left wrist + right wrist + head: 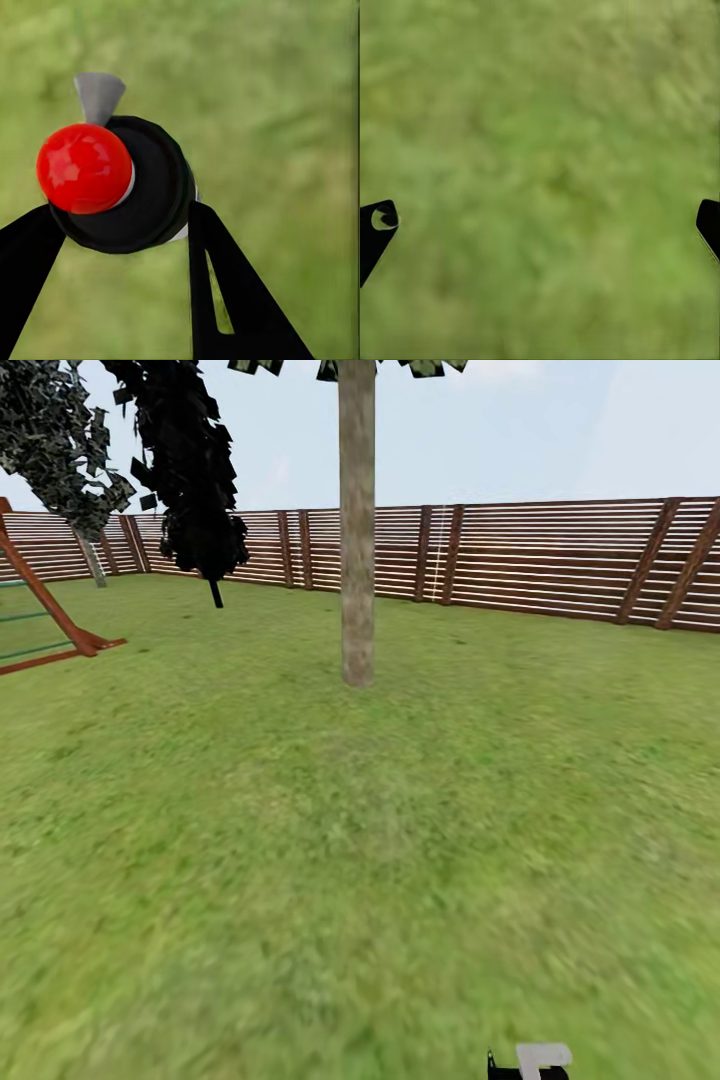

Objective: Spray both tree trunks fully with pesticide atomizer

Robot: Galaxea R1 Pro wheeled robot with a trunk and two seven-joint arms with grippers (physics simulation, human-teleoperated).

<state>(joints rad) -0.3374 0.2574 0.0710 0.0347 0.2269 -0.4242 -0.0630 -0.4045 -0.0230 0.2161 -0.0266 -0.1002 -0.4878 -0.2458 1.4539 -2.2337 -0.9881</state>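
Green lawn (400, 840), brown slatted fence (560, 560), mottled grey-brown tree trunk (356, 530); the black pesticide atomizer (142, 187) has a red top.

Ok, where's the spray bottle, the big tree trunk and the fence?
pesticide atomizer (84, 168), left wrist view, its red top.
tree trunk (356, 540), head view, mid-bark.
fence (560, 560), head view, horizontal slats.

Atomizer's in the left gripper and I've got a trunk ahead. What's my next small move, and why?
Probably roll the base forward toward the tree trunk. The left gripper is shut on the pesticide atomizer, red top toward the wrist camera, over grass. The trunk stands upright mid-lawn with open grass between, likely too far for spray to cover it. The right gripper is open and holds nothing.
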